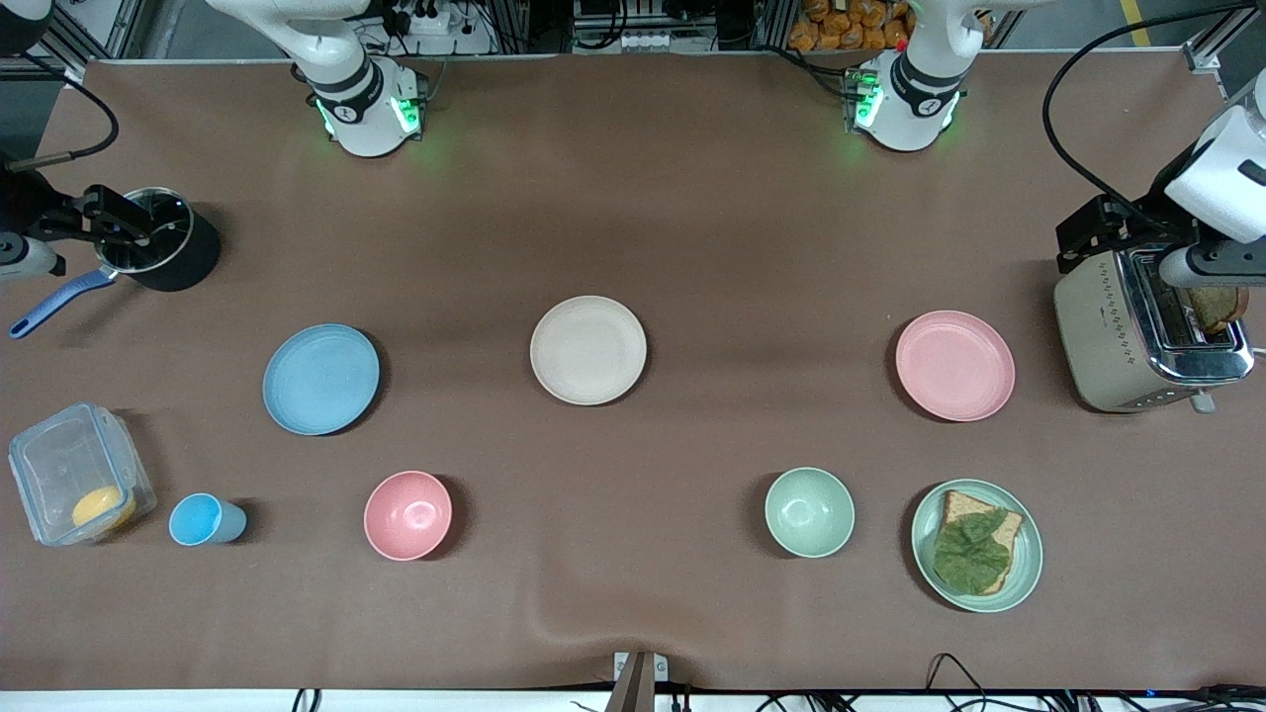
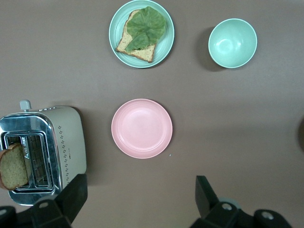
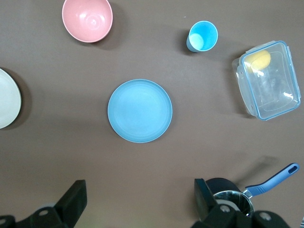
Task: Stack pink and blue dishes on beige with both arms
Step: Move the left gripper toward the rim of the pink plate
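The beige plate (image 1: pixel 587 350) lies flat at the middle of the table. Level with it, the light blue plate (image 1: pixel 320 379) sits toward the right arm's end and the pale pink plate (image 1: pixel 954 364) toward the left arm's end. All three are bare and apart. My right gripper (image 3: pixel 140 197) hangs high and open, over the table beside the blue plate (image 3: pixel 139 110) and close to the pot. High beside the toaster and the pink plate (image 2: pixel 141 128), my left gripper (image 2: pixel 140 194) is open too. Nothing is between either gripper's fingers.
Nearer the camera stand a pink bowl (image 1: pixel 407 514), small blue cup (image 1: pixel 203 520), clear box (image 1: pixel 79 473), green bowl (image 1: pixel 809 511) and green plate with toast (image 1: pixel 977 544). A black pot (image 1: pixel 163 252) is at the right arm's end, a toaster (image 1: pixel 1137 331) at the left arm's.
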`<state>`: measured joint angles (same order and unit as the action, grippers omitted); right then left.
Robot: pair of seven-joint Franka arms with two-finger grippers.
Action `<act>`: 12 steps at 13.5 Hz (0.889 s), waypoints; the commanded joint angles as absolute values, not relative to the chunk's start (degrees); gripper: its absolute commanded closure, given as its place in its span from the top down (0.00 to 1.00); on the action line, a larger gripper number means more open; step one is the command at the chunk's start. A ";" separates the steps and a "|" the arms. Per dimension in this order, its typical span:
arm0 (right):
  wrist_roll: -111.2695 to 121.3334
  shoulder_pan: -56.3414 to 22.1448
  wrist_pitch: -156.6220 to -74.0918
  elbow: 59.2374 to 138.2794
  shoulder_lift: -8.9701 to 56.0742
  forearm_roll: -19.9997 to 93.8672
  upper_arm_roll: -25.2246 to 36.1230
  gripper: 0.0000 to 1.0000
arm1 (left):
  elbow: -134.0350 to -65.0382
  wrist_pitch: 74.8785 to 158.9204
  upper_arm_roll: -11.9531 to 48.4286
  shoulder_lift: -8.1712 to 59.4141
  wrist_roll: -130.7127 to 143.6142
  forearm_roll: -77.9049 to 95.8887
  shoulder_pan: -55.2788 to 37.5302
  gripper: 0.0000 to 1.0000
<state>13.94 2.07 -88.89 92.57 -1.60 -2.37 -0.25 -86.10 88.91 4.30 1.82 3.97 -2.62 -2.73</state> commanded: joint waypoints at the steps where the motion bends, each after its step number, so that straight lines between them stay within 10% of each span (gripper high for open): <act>1: 13.45 3.25 -87.98 91.76 -1.49 1.81 -0.62 1.00 | -86.66 88.42 3.52 0.79 2.81 -1.23 -3.25 1.00; 12: 13.54 3.16 -87.80 91.67 -1.58 1.49 -0.97 1.00 | -91.38 94.28 3.60 4.57 2.29 -1.93 -0.53 1.00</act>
